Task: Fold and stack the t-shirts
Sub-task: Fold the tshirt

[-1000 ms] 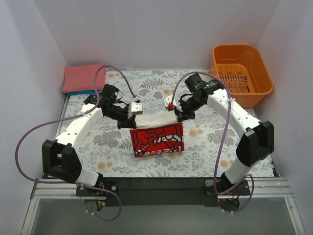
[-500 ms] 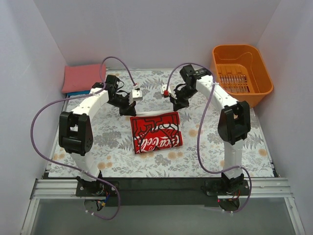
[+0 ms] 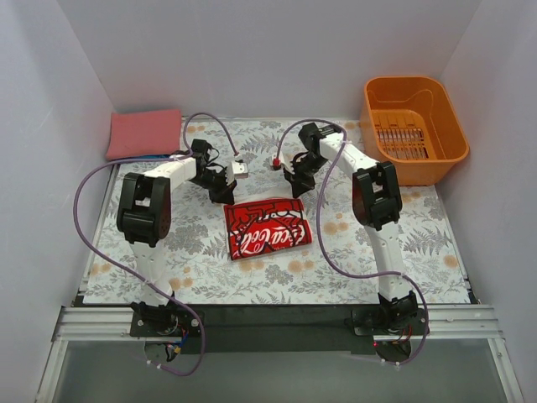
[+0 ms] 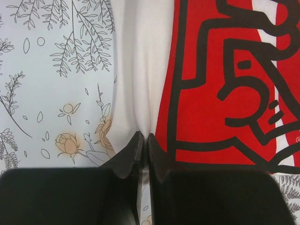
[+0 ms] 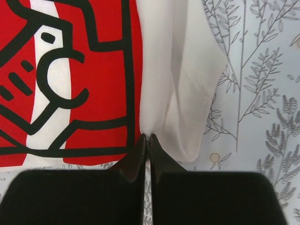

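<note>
The white t-shirt with the red print [image 3: 267, 232] lies folded on the floral cover at mid table. My left gripper [image 3: 225, 195] is shut on its far left white edge [image 4: 136, 89]. My right gripper [image 3: 295, 190] is shut on its far right white edge [image 5: 180, 93]. Both grippers hold the far edge pinched just above the cover, with the jaws nearly closed on cloth. The salmon-red shirt [image 3: 143, 133] lies folded at the far left corner, on top of a blue one [image 3: 132, 158] whose edge shows beneath it.
An orange basket [image 3: 414, 126] stands at the far right corner. White walls enclose the table on three sides. The floral cover [image 3: 369, 243] spreads around the shirt. Purple cables loop off both arms.
Both grippers moved away from the bases toward the far side, carrying the shirt's white edge; the red print now lies flatter and further back, and the arms have stretched out.
</note>
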